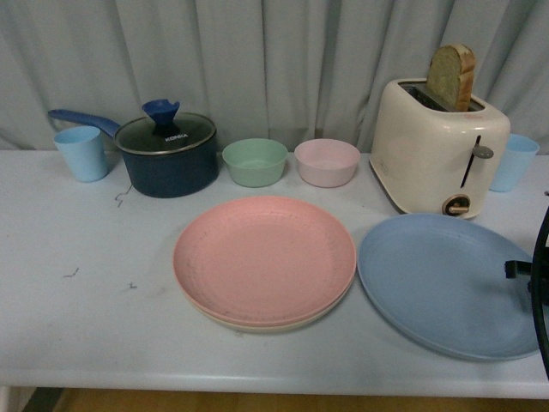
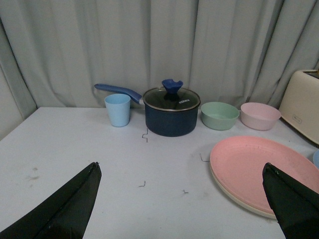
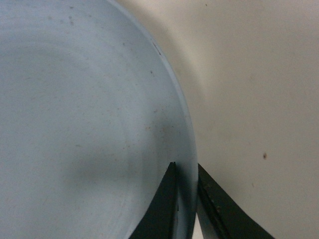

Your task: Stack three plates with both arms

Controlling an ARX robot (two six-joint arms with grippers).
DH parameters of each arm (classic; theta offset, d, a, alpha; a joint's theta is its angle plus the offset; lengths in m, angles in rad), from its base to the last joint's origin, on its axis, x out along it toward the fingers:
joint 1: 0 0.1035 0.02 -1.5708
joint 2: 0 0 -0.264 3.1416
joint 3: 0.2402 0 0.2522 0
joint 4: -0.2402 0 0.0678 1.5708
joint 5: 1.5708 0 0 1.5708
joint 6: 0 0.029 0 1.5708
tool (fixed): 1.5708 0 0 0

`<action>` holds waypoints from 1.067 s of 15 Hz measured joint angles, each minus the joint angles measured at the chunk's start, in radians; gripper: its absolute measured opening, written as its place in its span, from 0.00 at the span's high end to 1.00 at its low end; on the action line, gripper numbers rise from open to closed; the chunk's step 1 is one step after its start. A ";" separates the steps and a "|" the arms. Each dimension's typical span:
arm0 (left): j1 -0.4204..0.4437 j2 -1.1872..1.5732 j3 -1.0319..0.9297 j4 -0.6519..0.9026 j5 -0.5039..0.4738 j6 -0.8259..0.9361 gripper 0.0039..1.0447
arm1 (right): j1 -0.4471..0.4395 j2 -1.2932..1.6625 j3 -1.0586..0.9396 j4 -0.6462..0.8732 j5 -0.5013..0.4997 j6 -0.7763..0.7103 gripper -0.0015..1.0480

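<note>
Light blue plate (image 1: 446, 283) is pinched at its rim between my right gripper (image 3: 185, 167) jaws; my left gripper (image 2: 180, 165) hangs spread wide away from the pink plate (image 1: 264, 257), which lies atop the beige plate (image 1: 257, 327).

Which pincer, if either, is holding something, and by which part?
The right pincer grips the light blue plate by its rim; the left pincer holds nothing.

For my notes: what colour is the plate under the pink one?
The plate is beige; front view.
</note>
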 joint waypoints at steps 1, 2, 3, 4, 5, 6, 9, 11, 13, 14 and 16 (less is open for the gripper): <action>0.000 0.000 0.000 0.000 0.000 0.000 0.06 | -0.039 -0.197 -0.139 0.010 -0.031 0.018 0.97; 0.000 0.000 0.000 0.000 0.000 0.000 0.06 | -0.047 -0.291 -0.188 -0.012 -0.024 0.006 0.97; 0.000 0.000 0.000 0.000 0.000 0.000 0.06 | -0.048 -0.409 -0.245 -0.065 -0.043 0.007 0.97; 0.000 0.000 0.000 0.000 0.000 0.000 0.06 | -0.029 -0.473 -0.259 -0.098 -0.064 0.016 0.97; 0.000 0.000 0.000 0.000 0.000 0.000 0.06 | 0.026 -0.554 -0.251 -0.101 -0.092 0.061 0.97; 0.000 0.000 0.000 0.000 0.000 0.000 0.06 | 0.073 -0.562 -0.220 -0.079 -0.114 0.108 0.97; 0.000 0.000 0.000 0.000 0.000 0.000 0.06 | 0.240 -0.412 -0.097 -0.027 -0.061 0.261 0.97; 0.000 0.000 0.000 0.000 0.000 0.000 0.06 | 0.343 -0.254 0.007 -0.040 -0.025 0.368 0.97; 0.000 0.000 0.000 0.000 0.000 0.000 0.06 | 0.406 -0.145 0.108 -0.061 -0.006 0.445 0.97; 0.000 0.000 0.000 0.000 0.000 0.000 0.06 | 0.422 -0.108 0.140 -0.072 0.010 0.462 0.97; 0.000 0.000 0.000 0.000 0.000 0.000 0.06 | 0.444 -0.035 0.191 -0.097 0.037 0.482 0.97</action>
